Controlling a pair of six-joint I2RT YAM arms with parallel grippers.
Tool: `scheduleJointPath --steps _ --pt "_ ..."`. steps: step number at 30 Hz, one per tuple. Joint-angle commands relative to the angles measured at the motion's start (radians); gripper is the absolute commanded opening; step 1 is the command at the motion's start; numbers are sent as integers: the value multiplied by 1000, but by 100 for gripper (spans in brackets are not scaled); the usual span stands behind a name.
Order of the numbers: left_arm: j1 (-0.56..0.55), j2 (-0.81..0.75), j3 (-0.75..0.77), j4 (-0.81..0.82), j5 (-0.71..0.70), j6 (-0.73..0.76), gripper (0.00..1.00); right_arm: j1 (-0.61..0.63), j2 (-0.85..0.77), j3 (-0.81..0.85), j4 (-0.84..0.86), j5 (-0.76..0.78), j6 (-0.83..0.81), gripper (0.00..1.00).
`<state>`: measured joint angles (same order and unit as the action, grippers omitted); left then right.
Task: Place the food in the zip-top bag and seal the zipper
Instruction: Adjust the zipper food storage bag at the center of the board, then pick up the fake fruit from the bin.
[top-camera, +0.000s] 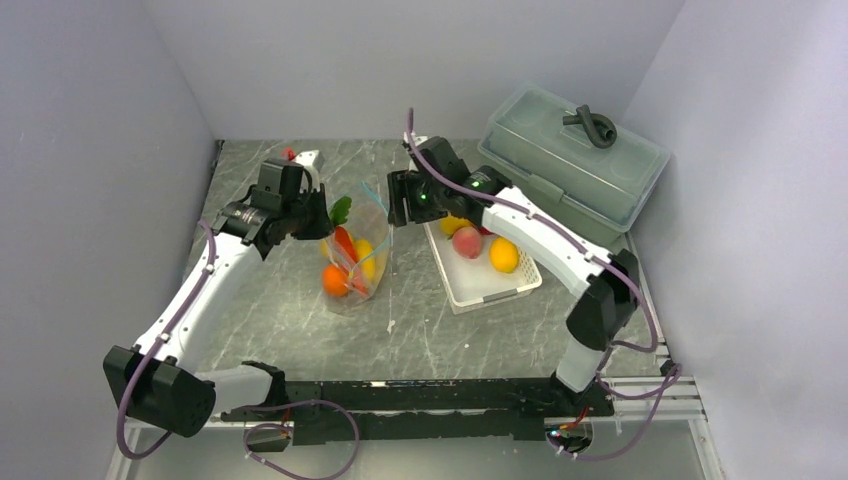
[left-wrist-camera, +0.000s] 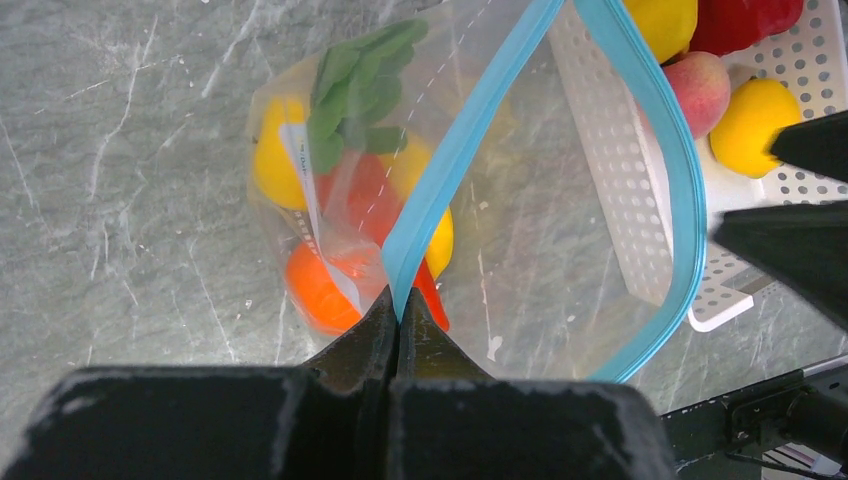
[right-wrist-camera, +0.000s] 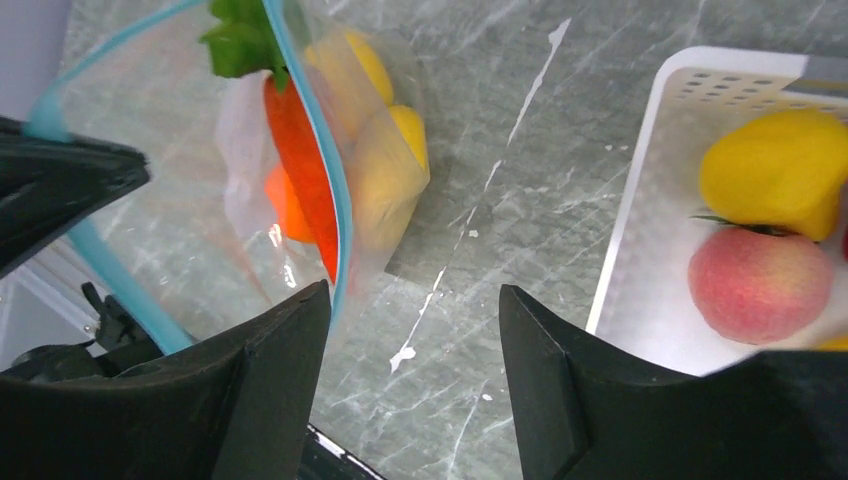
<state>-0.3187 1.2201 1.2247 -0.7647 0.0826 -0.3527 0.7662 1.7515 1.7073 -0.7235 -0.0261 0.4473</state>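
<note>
The clear zip-top bag (top-camera: 357, 262) stands open on the table between my grippers. It holds the orange carrot (left-wrist-camera: 365, 195) with green leaves, yellow lemons (left-wrist-camera: 275, 165) and an orange (left-wrist-camera: 315, 290). My left gripper (left-wrist-camera: 400, 305) is shut on the teal zipper (left-wrist-camera: 450, 160) at one end of the bag's mouth; it also shows in the top view (top-camera: 318, 220). My right gripper (right-wrist-camera: 415, 330) is open and empty, its left finger right beside the other zipper edge (right-wrist-camera: 318, 150). A peach (right-wrist-camera: 760, 285), lemons (right-wrist-camera: 775, 170) and a red pepper (left-wrist-camera: 745, 20) lie in the white basket (top-camera: 470, 290).
The grey-green lidded box (top-camera: 570, 160) stands at the back right, behind the basket, with a dark looped object (top-camera: 592, 124) on its lid. Walls close in the table on three sides. My right gripper (top-camera: 395, 205) hangs between bag and basket.
</note>
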Motion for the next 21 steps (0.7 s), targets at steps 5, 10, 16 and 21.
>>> scheduleJointPath --steps 5,10,16,21 --pt "-3 -31 -23 51 20 18 0 -52 -201 -40 48 94 -14 69" --pt "-3 -46 -39 55 6 26 0 -88 -264 -91 34 151 -44 71" --pt "-3 -60 -48 62 6 33 0 -126 -335 -232 76 272 -61 80" --pt "-3 -72 -57 64 -4 35 0 -179 -342 -355 112 250 -47 82"
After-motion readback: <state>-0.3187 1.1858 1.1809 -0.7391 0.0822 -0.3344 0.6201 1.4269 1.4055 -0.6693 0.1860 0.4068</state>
